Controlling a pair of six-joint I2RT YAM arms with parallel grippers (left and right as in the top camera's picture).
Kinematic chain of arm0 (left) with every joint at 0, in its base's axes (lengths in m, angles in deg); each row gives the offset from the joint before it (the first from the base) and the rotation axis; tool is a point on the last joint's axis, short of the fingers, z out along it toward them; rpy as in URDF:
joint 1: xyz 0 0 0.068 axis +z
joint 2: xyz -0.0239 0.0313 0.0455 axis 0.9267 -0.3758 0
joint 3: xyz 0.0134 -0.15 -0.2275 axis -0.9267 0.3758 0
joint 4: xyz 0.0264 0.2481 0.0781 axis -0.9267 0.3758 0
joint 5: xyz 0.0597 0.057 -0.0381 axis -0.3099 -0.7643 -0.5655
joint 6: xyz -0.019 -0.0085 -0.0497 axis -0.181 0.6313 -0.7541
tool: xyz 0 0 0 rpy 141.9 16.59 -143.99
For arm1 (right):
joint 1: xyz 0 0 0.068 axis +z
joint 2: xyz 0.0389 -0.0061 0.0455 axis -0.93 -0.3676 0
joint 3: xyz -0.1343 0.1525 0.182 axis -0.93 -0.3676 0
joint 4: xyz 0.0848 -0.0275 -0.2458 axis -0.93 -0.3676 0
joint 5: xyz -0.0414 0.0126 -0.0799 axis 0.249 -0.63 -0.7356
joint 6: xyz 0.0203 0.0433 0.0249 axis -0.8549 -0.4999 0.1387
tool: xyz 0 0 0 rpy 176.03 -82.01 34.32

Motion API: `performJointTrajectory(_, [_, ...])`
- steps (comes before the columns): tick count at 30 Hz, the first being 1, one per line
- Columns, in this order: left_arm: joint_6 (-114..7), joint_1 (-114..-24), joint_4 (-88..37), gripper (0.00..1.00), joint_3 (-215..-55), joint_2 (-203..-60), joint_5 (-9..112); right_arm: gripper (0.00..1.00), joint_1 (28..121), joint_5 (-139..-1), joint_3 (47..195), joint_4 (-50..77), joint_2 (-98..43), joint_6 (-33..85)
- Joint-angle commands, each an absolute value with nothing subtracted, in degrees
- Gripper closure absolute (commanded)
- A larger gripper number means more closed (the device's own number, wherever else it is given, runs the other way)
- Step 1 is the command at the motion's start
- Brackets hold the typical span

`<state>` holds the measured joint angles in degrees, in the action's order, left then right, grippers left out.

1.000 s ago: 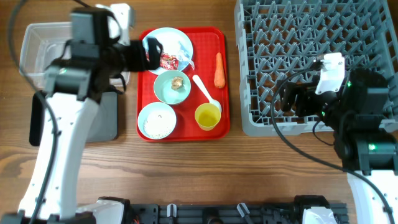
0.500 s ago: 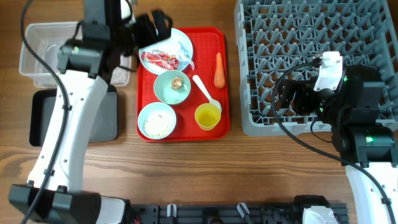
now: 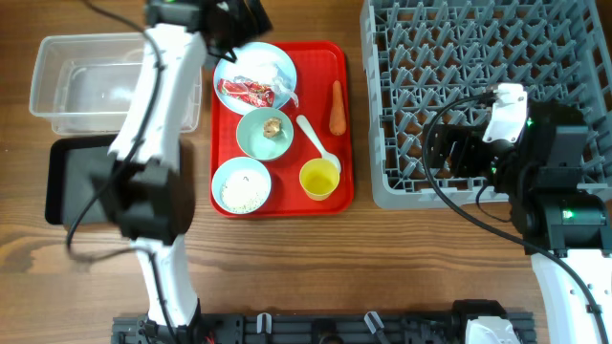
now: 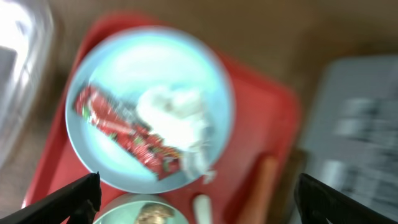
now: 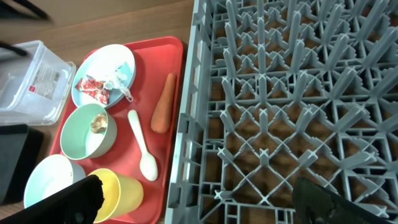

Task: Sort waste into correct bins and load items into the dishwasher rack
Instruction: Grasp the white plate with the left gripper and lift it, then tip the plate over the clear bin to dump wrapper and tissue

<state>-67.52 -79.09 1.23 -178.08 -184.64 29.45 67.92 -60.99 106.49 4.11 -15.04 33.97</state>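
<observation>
The pale blue plate [image 3: 251, 59] at the far end of the red tray holds the red-and-white wrapper [image 3: 245, 91] and white tissue [image 3: 274, 75]. My left gripper [image 3: 247, 19] hovers open and empty above the plate's far edge; its blurred wrist view shows the plate [image 4: 124, 68], wrapper [image 4: 124, 134] and tissue [image 4: 177, 115] between the open fingers [image 4: 199, 200]. One bowl [image 3: 265, 132] holds the brown lump, another [image 3: 241, 184] holds rice. The yellow cup [image 3: 319, 178], spoon [image 3: 316, 141] and carrot [image 3: 336, 107] lie nearby. My right gripper [image 3: 438, 153] is open over the grey rack's [image 3: 488, 57] left front part.
The red tray [image 3: 342, 196] lies between the bins and the rack. The clear tub [image 3: 96, 81] stands at the far left, the black tray [image 3: 72, 182] in front of it. The right wrist view shows the rack [image 5: 280, 93], cup [image 5: 118, 193] and carrot [image 5: 163, 102].
My left gripper has moved from over the wrapper toward the table's far edge, empty. The wrapper stays on the plate, no longer partly hidden by the gripper. The right arm has barely moved.
</observation>
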Motion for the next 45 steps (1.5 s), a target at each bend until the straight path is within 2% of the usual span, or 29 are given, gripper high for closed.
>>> performJointTrajectory(1, [-73.90, -79.68, 3.88, 0.01, -178.98, -189.51, 28.36, 0.00, 68.14, -60.03, 107.82, 3.85, -15.35, 33.36])
performJointTrajectory(12, [-75.06, -79.72, 0.10, 0.01, -178.98, -198.76, 28.75, 0.00, 68.14, -60.03, 107.82, 3.41, -15.35, 33.36])
performJointTrajectory(21, [-74.82, -80.07, -2.90, 0.01, -178.98, -200.88, 28.47, 0.00, 68.14, -60.03, 107.82, 3.39, -15.35, 33.36])
performJointTrajectory(22, [-74.84, -80.09, -3.12, 0.03, -178.98, -201.21, 28.47, 0.00, 68.14, -60.03, 107.82, 3.26, -15.35, 33.36])
performJointTrajectory(24, [-74.82, -80.11, -3.27, 0.22, -178.98, -201.84, 28.49, 0.00, 68.14, -60.03, 107.82, 3.08, -15.35, 33.34])
performJointTrajectory(29, [-74.84, -80.42, -3.25, 0.42, -178.91, -203.81, 28.29, 0.00, 68.14, -60.03, 107.82, 2.91, -15.35, 32.05])
performJointTrajectory(32, [-74.84, -80.57, -3.23, 0.66, -178.91, -204.22, 28.29, 0.00, 68.14, -60.05, 107.82, 2.82, -15.35, 32.05])
performJointTrajectory(35, [-74.84, -80.57, -3.34, 0.96, -178.94, -204.13, 28.75, 0.00, 68.16, -60.08, 107.82, 2.82, -15.35, 32.31])
performJointTrajectory(41, [-74.25, -80.40, -3.97, 0.96, -179.00, -202.15, 29.36, 0.00, 68.14, -60.05, 107.82, 3.04, -15.35, 32.24])
performJointTrajectory(45, [-67.70, -80.14, -3.53, 0.96, -179.57, -197.56, 31.13, 0.00, 68.14, -60.05, 107.82, 3.13, -15.35, 31.89])
